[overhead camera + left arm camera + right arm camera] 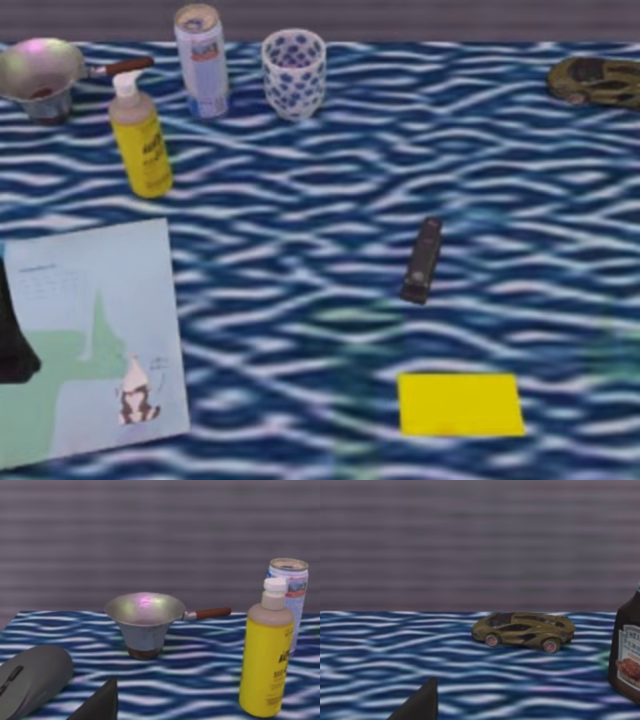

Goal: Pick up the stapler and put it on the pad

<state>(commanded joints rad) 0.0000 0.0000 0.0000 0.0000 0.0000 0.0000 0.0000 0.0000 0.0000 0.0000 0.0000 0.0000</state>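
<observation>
Nearest the top camera, the yellow pad (pixel 461 404) is lying flat at the table's front, right of centre. Just behind it, apart from it, the stapler (pixel 422 260) is resting: a slim, dark, hard-looking bar, its long axis running front to back with a slight tilt. I am seeing my left gripper (pixel 14 345) parked at the far left edge over the illustrated sheet (pixel 100 330); I cannot tell its finger state. My right gripper is not showing from above, though I judge the right arm nearer.
</observation>
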